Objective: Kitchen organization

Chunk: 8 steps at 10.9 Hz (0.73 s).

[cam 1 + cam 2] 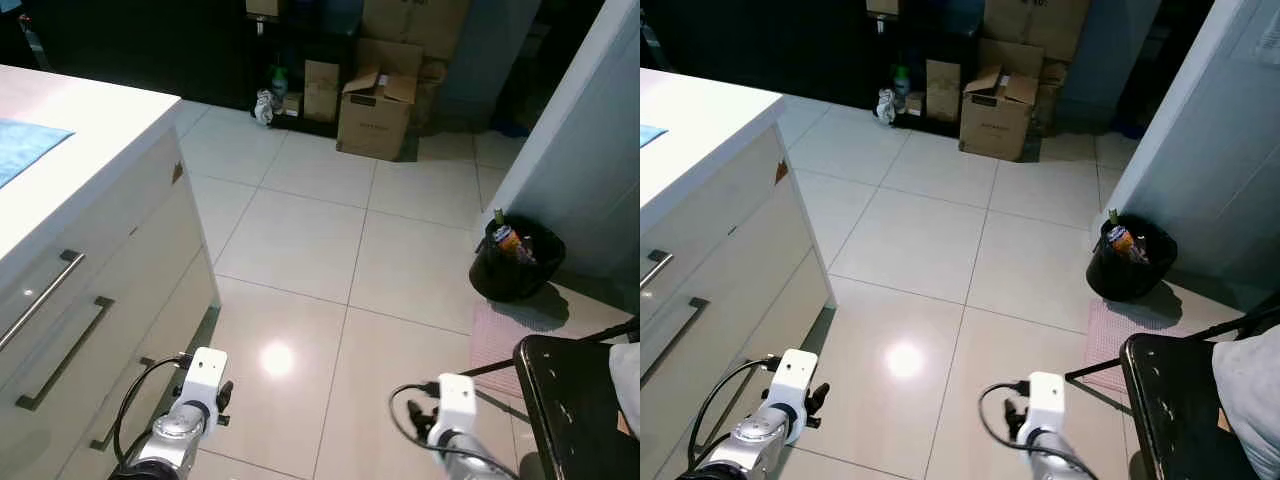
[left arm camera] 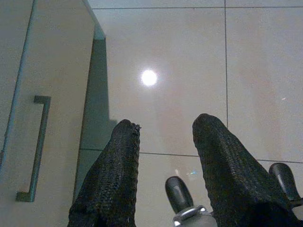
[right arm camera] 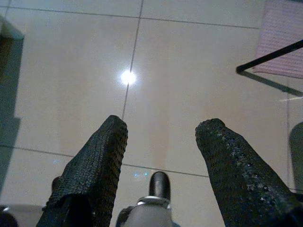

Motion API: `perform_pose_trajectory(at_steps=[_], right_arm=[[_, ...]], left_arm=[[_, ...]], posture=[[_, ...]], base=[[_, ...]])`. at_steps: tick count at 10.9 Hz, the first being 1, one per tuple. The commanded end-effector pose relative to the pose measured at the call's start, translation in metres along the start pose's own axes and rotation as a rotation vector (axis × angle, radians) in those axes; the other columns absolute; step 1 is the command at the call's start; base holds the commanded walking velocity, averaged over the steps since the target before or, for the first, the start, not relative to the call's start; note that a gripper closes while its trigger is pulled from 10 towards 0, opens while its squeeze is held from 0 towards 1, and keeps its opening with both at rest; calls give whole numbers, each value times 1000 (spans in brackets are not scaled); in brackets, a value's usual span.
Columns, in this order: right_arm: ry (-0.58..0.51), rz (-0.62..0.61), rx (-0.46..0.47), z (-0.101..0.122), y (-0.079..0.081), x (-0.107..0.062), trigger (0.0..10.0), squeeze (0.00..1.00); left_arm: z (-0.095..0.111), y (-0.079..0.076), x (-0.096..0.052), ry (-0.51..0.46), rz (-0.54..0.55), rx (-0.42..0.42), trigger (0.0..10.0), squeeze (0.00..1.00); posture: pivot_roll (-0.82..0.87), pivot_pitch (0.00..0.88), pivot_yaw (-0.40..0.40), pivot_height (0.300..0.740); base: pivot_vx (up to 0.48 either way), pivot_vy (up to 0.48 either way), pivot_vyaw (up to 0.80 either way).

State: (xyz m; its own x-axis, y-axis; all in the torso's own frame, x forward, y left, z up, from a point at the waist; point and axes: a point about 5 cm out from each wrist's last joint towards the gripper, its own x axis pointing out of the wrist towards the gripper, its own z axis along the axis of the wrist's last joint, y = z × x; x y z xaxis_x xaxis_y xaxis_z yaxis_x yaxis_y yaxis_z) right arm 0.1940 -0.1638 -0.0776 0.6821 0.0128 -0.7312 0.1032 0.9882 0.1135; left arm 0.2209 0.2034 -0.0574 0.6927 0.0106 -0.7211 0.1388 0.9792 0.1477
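Both arms are hanging low with left gripper (image 2: 165,142) and right gripper (image 3: 163,142) spread and empty, robot likely needing to be turning toward the counter (image 1: 95,130) on its left, steering clear of chair (image 1: 575,400).

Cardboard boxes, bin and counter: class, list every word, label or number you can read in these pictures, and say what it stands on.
No text can be read.
Brown cardboard box with open flaps: dark printed mark on its front, too small and blurred to read.
Item with an orange label in the black round bin: label too small to read.
White counter with drawer handles: no lettering visible.
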Motion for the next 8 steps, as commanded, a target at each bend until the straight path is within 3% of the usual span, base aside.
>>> perform_pose_trajectory(at_steps=[1,8], right_arm=[[-17,-15,-4,6,-4,1,10000,0],[-2,11,9,1,2,1,10000,0]], left_arm=[[-1,-4,0,-1,-20,1,10000,0],[-12,-10,-2,40,-43,11,10000,0]], posture=[[-61,0,-38,719],[-61,0,-42,719]], base=[[0,0,0],[0,0,0]])
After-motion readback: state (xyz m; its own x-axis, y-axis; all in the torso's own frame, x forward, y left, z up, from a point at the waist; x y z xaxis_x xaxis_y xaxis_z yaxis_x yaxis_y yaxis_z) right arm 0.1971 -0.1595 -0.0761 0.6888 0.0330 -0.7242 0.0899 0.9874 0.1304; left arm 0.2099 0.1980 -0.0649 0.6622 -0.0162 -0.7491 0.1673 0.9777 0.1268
